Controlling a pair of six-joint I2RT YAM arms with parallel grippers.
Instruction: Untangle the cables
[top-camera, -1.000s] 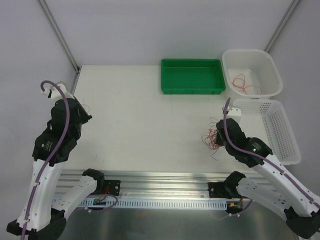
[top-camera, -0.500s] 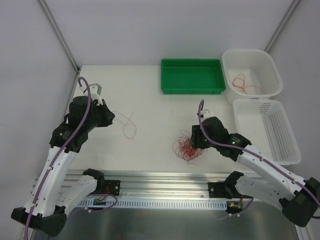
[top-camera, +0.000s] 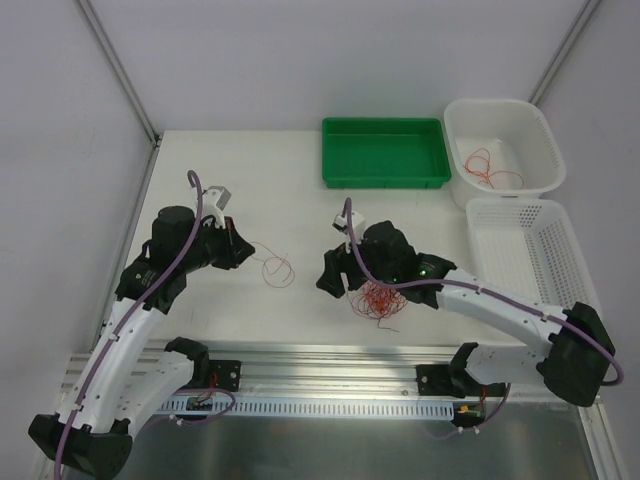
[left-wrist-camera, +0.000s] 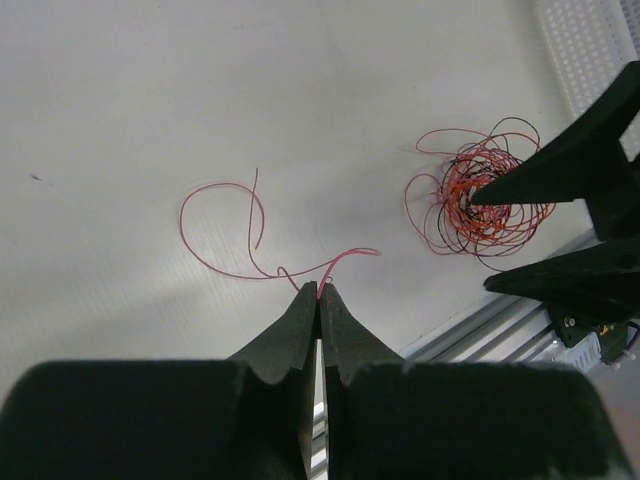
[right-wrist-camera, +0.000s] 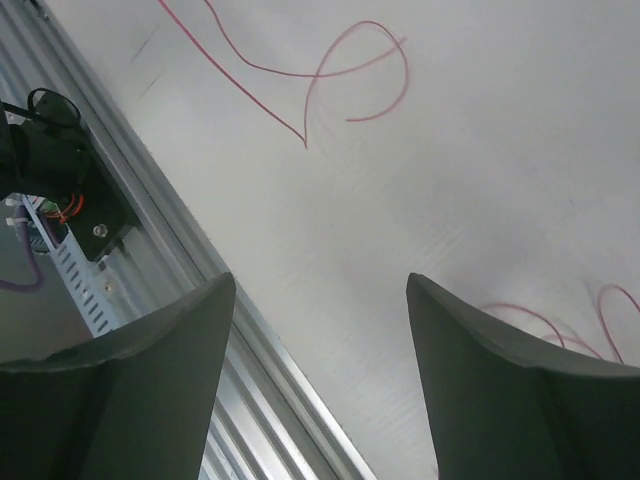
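A tangle of thin red and dark cables (top-camera: 378, 298) lies on the table near the front middle; in the left wrist view the tangle (left-wrist-camera: 480, 195) is a round knot. One separate red cable (top-camera: 275, 268) curls on the table, and my left gripper (top-camera: 245, 252) is shut on its end (left-wrist-camera: 322, 288). My right gripper (top-camera: 335, 275) stands open just left of the tangle, with nothing between its fingers (right-wrist-camera: 190, 320). The same loose cable (right-wrist-camera: 330, 70) shows ahead of it. Another red cable (top-camera: 488, 168) lies in the white tub.
A green tray (top-camera: 385, 178) stands at the back middle. A white tub (top-camera: 545, 135) is at the back right, with a white slotted basket (top-camera: 575, 275) in front of it. The metal rail (top-camera: 330, 355) runs along the near table edge.
My right arm swung left from beside the basket with the tangle, then opened its jaws; the tangle now lies on the table. My left arm moved right, dragging the single red cable.
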